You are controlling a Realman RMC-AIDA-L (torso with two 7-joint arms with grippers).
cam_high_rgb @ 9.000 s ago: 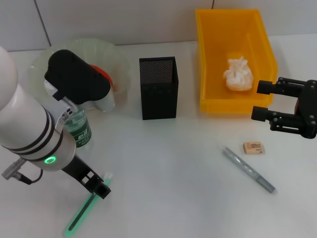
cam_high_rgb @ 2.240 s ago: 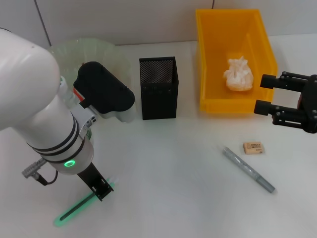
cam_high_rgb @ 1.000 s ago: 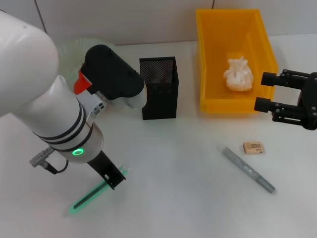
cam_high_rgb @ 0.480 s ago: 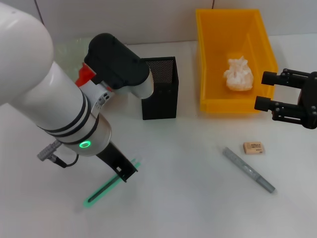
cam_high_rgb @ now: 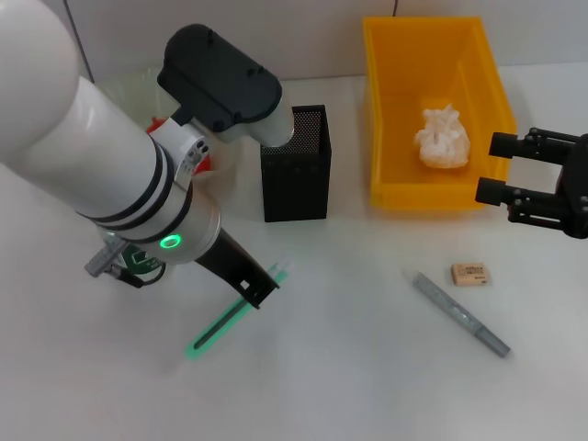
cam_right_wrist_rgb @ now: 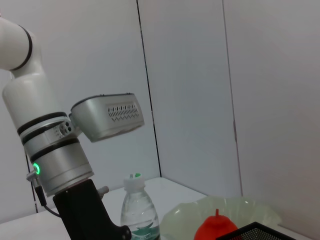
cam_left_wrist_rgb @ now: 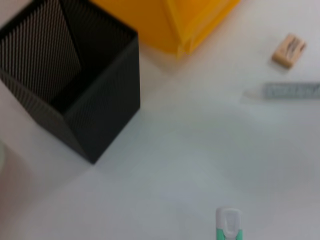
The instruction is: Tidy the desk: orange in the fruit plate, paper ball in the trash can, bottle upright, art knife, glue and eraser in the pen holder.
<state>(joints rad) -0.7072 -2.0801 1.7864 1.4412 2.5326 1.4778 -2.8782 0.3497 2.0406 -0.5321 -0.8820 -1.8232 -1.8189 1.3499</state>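
Lower centre: green art knife (cam_high_rgb: 236,312) clenched in left end effector (cam_high_rgb: 260,292), low over worktop (cam_high_rgb: 349,367), short of pen holder (cam_high_rgb: 294,163). Lower right: glue (cam_high_rgb: 459,314), eraser (cam_high_rgb: 470,274) loose. Right edge: right end effector (cam_high_rgb: 501,179) spread, idle. Risk: long knife striking holder's rim, tipping it or slipping free.

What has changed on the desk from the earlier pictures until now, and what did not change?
The left gripper has carried the green art knife from the near left of the desk rightward, toward the black pen holder. The right gripper drifted only slightly beside the yellow bin. The paper ball, eraser and grey glue stick stayed in place.
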